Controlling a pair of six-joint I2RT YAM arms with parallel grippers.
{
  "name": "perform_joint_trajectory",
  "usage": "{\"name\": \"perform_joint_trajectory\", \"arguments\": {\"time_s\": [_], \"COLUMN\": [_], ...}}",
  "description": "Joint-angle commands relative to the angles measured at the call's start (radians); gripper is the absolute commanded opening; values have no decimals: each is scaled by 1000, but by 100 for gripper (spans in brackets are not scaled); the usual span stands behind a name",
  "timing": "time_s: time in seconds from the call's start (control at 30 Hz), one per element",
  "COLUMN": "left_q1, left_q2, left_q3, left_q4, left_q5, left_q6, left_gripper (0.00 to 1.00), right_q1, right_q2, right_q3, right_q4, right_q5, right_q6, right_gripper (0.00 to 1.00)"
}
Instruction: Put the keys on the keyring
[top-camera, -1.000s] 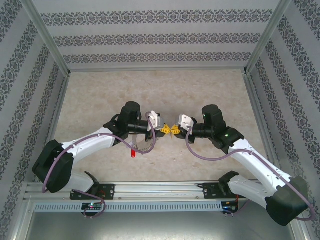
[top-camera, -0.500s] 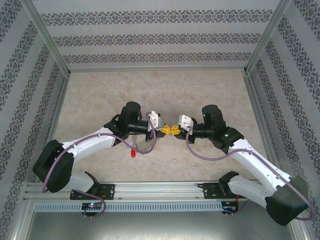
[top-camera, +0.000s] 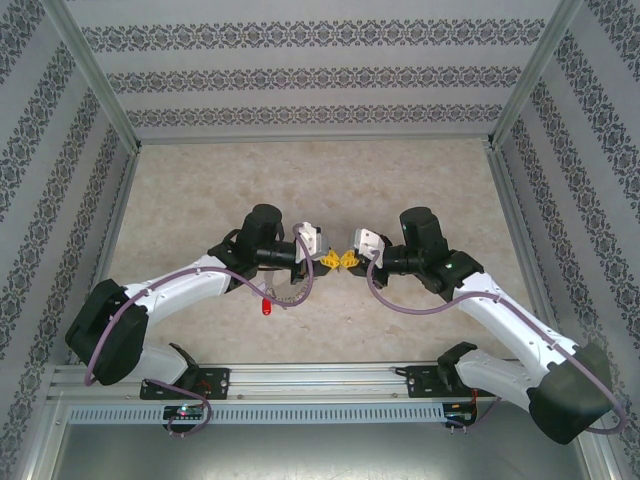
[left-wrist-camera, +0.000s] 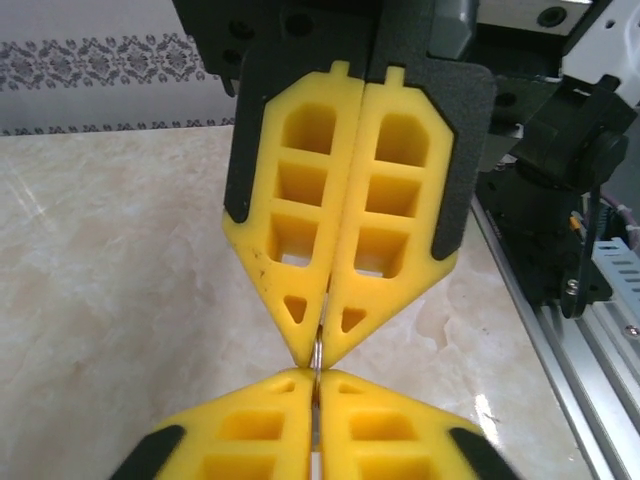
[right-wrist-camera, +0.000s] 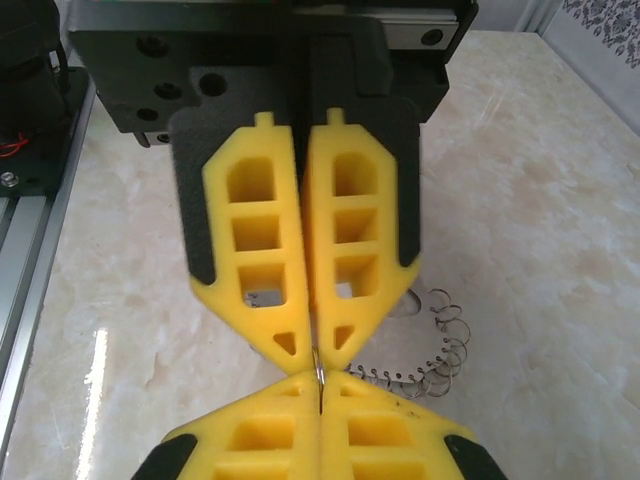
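Top view, grippers: left gripper (top-camera: 328, 259) and right gripper (top-camera: 348, 259), both with yellow ribbed plastic fingers, meet tip to tip mid-table, both closed.
Top view, keyring: large silver chain-fringed keyring (top-camera: 292, 295) lies on the beige marbled table (top-camera: 200, 200) under the left wrist, with a small red-headed key (top-camera: 266, 306) just left of it.
Left wrist: thin silver wire ring (left-wrist-camera: 316, 355) is pinched by both pairs of tips.
Right wrist: keyring links lie on the table beneath the tips. Cannot tell whether the wire ring joins them.

Beige marbled table (top-camera: 200, 190); patterned white walls (top-camera: 300, 75) on three sides; aluminium rail (top-camera: 320, 385) nearest.
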Motion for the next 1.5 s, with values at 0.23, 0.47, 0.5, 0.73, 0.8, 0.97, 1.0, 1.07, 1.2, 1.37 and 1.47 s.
{"name": "perform_joint_trajectory", "arguments": {"time_s": [0.23, 0.47, 0.5, 0.73, 0.8, 0.97, 1.0, 1.07, 1.2, 1.37, 1.47], "left_q1": [63, 73, 73, 40, 11, -3, -4, -7, -4, 36, 68], "left_q2": [-162, -235, -227, -160, -147, -91, -81, -61, 28, 249, 347], "left_q3": [-96, -149, -145, -137, -135, -86, -73, -58, 19, 193, 274], "left_q4": [-14, -173, -209, -360, -401, -492, -519, -545, -597, -621, -617], "left_q5": [-93, -386, -416, -501, -511, -465, -431, -392, -400, -378, -316], "left_q6": [-77, -121, -127, -249, -206, -48, 12, 126, 411, 557, 572], "left_gripper": [43, 52, 51, 48, 48, 38, 36, 32, 32, 31, 31], "right_q1": [-40, 2, 2, -1, -3, -21, -28, -38, -58, -102, -137], "right_q2": [-21, -2, -4, 32, 57, 123, 131, 139, 147, 114, 76], "right_q3": [-22, -5, -7, 19, 29, 62, 64, 61, 44, 22, -2], "right_q4": [23, -51, -49, -84, -85, -67, -52, -29, -11, -8, -3], "right_q5": [4, 230, 259, 338, 357, 397, 397, 383, 400, 414, 409], "right_q6": [75, 19, 19, 12, 21, 135, 180, 239, 277, 317, 340], "right_gripper": [0, 0, 0, 0, 0, 0, 0, 0, 0, 0, 0]}}
